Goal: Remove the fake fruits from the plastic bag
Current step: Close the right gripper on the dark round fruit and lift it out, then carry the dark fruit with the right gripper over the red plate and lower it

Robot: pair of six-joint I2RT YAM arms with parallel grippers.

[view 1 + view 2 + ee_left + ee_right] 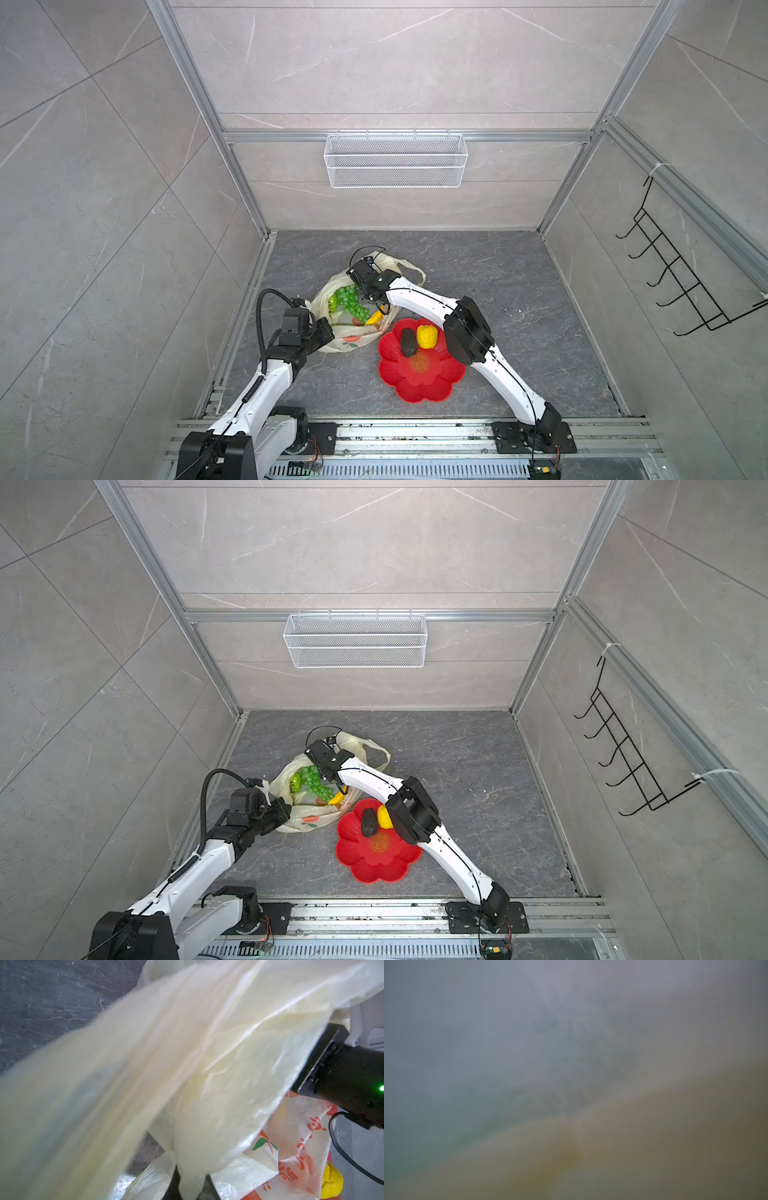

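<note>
Left fingers (172, 1186) pinch the plastic bag (187, 1064) film tightly between them.

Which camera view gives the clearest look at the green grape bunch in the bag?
Both top views show it best and about equally: the green grape bunch lies in plain sight inside the open plastic bag. The left wrist view shows only the bag's film, with no grapes visible. The right wrist view is a featureless blur.
</note>
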